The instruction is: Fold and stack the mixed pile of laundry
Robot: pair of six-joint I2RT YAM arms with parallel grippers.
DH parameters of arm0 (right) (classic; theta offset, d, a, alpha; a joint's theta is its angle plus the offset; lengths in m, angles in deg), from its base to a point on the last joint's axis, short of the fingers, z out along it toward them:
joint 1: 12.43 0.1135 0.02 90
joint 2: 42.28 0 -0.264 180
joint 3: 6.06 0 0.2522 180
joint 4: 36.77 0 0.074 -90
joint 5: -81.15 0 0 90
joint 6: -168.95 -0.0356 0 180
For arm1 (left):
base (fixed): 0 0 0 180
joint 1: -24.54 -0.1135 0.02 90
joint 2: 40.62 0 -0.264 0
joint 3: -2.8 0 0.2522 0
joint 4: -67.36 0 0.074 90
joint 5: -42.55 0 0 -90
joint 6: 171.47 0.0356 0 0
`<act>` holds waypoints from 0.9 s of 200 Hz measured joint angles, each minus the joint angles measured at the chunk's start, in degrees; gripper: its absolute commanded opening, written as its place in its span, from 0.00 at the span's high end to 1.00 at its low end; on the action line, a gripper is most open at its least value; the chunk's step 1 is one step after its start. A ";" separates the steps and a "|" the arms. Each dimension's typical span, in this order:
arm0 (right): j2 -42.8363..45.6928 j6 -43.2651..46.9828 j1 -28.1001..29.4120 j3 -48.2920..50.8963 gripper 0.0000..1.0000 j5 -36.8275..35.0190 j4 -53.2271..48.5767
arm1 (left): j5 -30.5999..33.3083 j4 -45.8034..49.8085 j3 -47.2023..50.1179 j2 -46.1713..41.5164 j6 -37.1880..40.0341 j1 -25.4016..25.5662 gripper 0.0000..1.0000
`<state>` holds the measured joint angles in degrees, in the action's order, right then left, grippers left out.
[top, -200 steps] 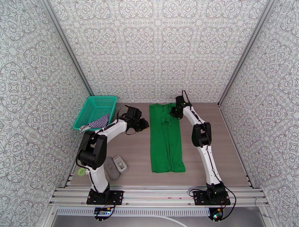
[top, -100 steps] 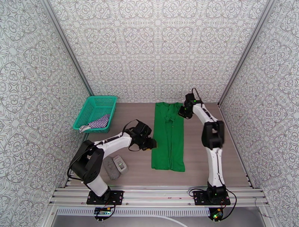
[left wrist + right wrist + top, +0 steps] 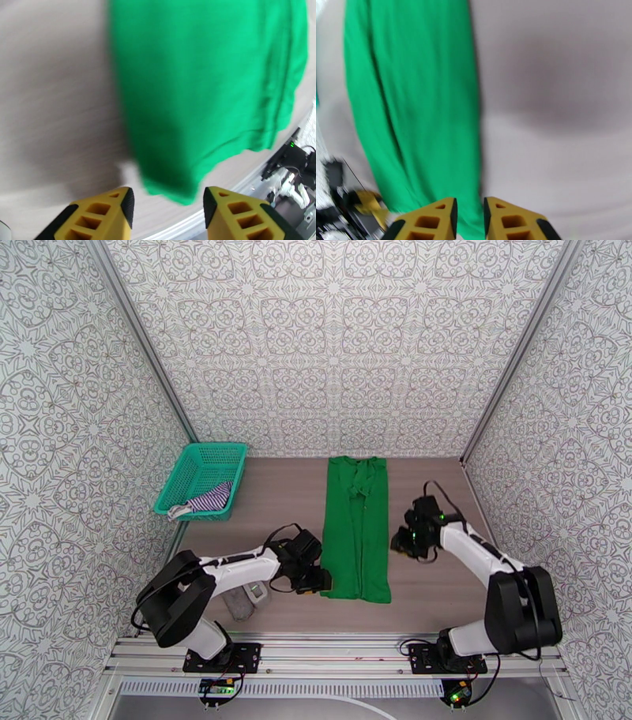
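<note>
The green shirt (image 3: 357,532) lies folded into a long narrow strip down the middle of the table, collar end at the far side. My left gripper (image 3: 320,581) sits low at the strip's near left corner. In the left wrist view this gripper (image 3: 168,203) is open, and the shirt's corner (image 3: 170,189) lies on the table between and just ahead of its fingertips. My right gripper (image 3: 401,545) hovers beside the strip's right edge. In the right wrist view it (image 3: 470,215) stands narrowly open over the shirt's edge (image 3: 414,98), holding nothing. The striped top (image 3: 209,498) lies in the basket.
The teal mesh basket (image 3: 189,465) stands at the far left against the wall. Two small grey objects (image 3: 241,599) lie near the left arm's base. Bare wooden table (image 3: 442,485) shows to the right of the shirt and between shirt and basket.
Both arms have swept from the shirt's far end toward its near end, left along the left side, right along the right. Both grippers have opened. The shirt's collar end is still bunched.
</note>
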<state>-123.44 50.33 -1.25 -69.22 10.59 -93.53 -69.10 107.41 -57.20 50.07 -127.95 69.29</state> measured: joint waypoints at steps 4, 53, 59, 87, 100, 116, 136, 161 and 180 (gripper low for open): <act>0.74 0.07 0.37 0.83 0.74 0.09 -0.02 | 0.57 -0.26 -0.02 0.04 -0.04 0.22 0.44; 7.32 0.13 1.77 8.83 0.67 0.37 0.83 | 4.42 -5.46 -0.13 1.95 -1.31 2.58 0.51; 7.93 0.09 2.01 9.97 0.67 0.39 0.96 | 4.90 -6.03 -0.13 2.14 -1.68 2.71 0.54; 9.22 -0.63 4.48 15.04 0.61 2.16 2.43 | 7.10 -7.65 -0.02 2.86 -2.91 3.17 0.70; 9.18 -1.64 6.16 17.07 0.60 3.34 4.02 | 7.87 -7.93 -0.04 3.30 -3.28 3.17 0.77; 8.72 -2.69 8.04 18.84 0.60 4.68 6.05 | 8.46 -8.00 -0.42 3.89 -3.06 3.19 0.86; 7.91 -4.52 9.79 19.06 0.68 5.35 8.37 | 9.51 -8.13 -0.81 4.33 -3.04 3.54 0.94; 6.47 -5.79 10.75 19.08 0.84 6.01 10.12 | 10.97 -8.63 0.37 2.99 -3.21 4.13 0.95; 6.49 -6.51 11.08 19.08 0.99 5.81 10.05 | 12.37 -8.57 3.28 -0.15 -3.96 4.31 0.95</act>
<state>-116.95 43.81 9.83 -50.14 16.41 -83.48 -56.73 98.84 -53.92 49.92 -131.90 73.60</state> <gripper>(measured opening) 0.111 0.066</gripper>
